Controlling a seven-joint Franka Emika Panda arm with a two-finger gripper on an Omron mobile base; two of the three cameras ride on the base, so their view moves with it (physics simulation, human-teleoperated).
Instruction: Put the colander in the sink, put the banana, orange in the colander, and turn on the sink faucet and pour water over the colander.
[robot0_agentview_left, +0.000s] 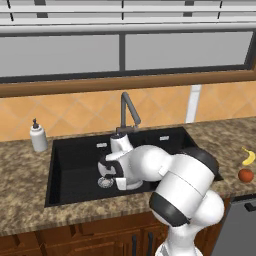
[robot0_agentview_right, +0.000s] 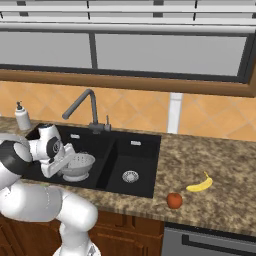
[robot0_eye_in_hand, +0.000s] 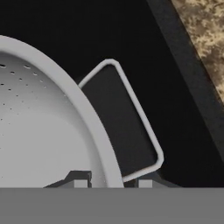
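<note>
The silvery colander (robot0_agentview_right: 78, 166) sits low inside the wide left basin of the black sink (robot0_agentview_right: 82, 141); whether it rests on the floor is unclear. My gripper (robot0_eye_in_hand: 113, 181) is shut on the colander (robot0_eye_in_hand: 48, 131), one fingertip on each side of the rim beside its wire handle. In the right base view the gripper (robot0_agentview_right: 59, 170) is at the bowl's left edge. The dark gooseneck faucet (robot0_agentview_right: 82, 102) (robot0_agentview_left: 127, 107) stands behind the basins. On the counter to the right lie the banana (robot0_agentview_right: 200, 184) (robot0_agentview_left: 248, 156) and the orange (robot0_agentview_right: 174, 200) (robot0_agentview_left: 245, 175).
A white soap dispenser (robot0_agentview_left: 38, 136) (robot0_agentview_right: 22, 117) stands at the sink's (robot0_agentview_left: 75, 160) back left corner. The smaller basin with a steel drain (robot0_agentview_right: 130, 176) lies right of the colander. A window ledge runs above the tiled wall. A grey appliance front (robot0_agentview_right: 210, 242) is under the counter.
</note>
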